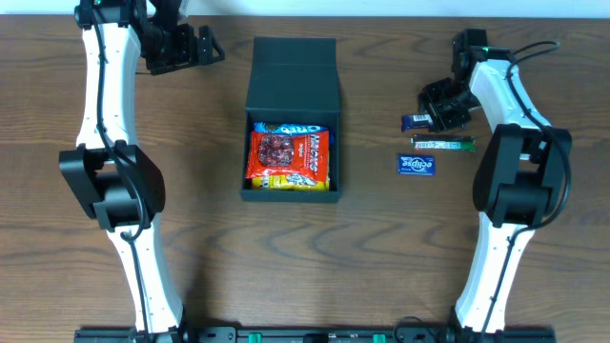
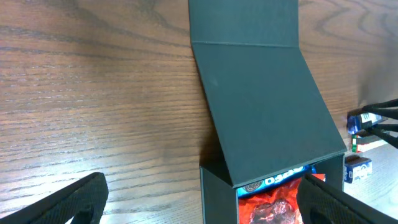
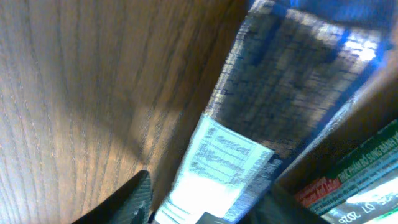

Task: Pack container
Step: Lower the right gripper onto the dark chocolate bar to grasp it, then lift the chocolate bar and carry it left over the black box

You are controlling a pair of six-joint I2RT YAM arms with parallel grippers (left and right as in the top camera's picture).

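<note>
The container (image 1: 291,196), a shallow matte black box, stands at the table's middle with its flap lid (image 1: 294,76) folded back. Inside lie a red packet (image 1: 286,152), a blue Oreo packet (image 1: 286,127) and a yellow one (image 1: 291,180). My left gripper (image 1: 208,46) hovers open at the far left, well clear of the box; in its wrist view the lid (image 2: 261,106) fills the middle. My right gripper (image 1: 426,116) is low over a dark blue packet (image 1: 413,122) right of the box. In the right wrist view its fingers (image 3: 134,199) straddle that packet (image 3: 280,81), with a narrow gap showing on the left side.
Two more packets lie on the wood right of the box: a long green-and-white one (image 1: 443,143) and a blue Eclipse pack (image 1: 416,165). The green one (image 3: 360,168) sits close beside the straddled packet. Both arm bases stand along the near edge.
</note>
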